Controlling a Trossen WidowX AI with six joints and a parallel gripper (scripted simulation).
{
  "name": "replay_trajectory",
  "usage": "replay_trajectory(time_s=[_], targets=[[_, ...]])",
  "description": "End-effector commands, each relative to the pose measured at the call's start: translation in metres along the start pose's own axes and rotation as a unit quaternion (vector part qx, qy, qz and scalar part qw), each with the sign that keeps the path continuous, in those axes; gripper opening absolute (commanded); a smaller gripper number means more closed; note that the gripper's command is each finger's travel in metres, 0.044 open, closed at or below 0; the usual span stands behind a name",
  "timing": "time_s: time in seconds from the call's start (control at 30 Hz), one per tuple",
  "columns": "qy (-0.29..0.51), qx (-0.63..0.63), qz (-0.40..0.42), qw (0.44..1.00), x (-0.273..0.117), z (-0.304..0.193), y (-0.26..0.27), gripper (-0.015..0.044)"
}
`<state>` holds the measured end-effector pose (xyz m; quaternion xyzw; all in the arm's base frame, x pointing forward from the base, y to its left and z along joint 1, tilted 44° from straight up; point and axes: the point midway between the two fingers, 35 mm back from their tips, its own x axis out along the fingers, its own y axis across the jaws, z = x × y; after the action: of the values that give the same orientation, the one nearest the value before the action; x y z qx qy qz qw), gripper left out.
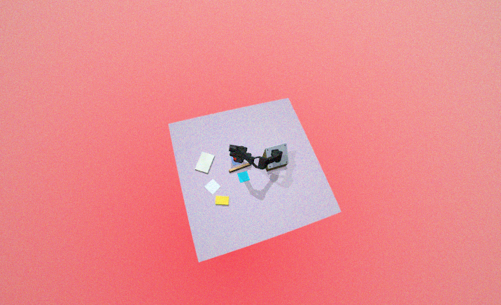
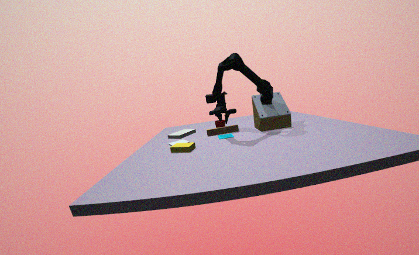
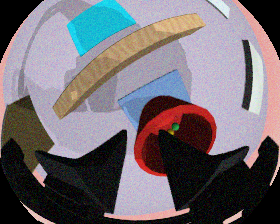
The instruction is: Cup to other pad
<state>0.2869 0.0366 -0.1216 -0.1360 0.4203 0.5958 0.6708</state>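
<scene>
- We find the claw [image 3: 141,136] part-open and gripping nothing, lowered to the red cup [image 3: 197,129]; in the wrist view one finger [image 3: 177,163] crosses the cup's mouth while the other stands just outside its near wall.
- The cup stands upright on a pale blue pad [image 3: 134,106], with the small marbles [image 3: 175,125] showing inside it.
- We judge the step in hand to be the grasp: the fingers appear to straddle the cup's wall but are not yet closed on it.
- Next, we reckon, comes a firm pinch on the rim, then a level lift high enough to carry the cup over the wooden bar [image 3: 131,52] to the cyan pad [image 3: 98,23] beyond it, without tipping.
- Only the wrist view shows us the marbles; from the side the bar [image 2: 222,130] hides the cup's foot.
- The side view alone shows the claw [image 2: 223,119] pointing straight down at the cup [image 2: 219,123], and the arm arching from its base block [image 2: 271,115].
- From above, the arm covers nearly all of the cup, though the cyan pad [image 1: 243,176] lies plain to see on the table [image 1: 283,212].
</scene>
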Motion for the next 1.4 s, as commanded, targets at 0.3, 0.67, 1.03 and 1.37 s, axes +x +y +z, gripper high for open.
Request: replay_trajectory(time_s=[0.3, 0.67, 1.03, 1.37], targets=[[-0.001, 0.001, 0.002, 1.0, 0.011, 0.0, 0.002, 0.0122], [-0.001, 0.001, 0.002, 1.0, 0.011, 0.0, 0.002, 0.0009], [0.0, 0.002, 0.002, 1.0, -0.01, -0.001, 0.0, 0.0], [0.0, 0.004, 0.003, 1.0, -0.052, -0.002, 0.001, 0.0]])
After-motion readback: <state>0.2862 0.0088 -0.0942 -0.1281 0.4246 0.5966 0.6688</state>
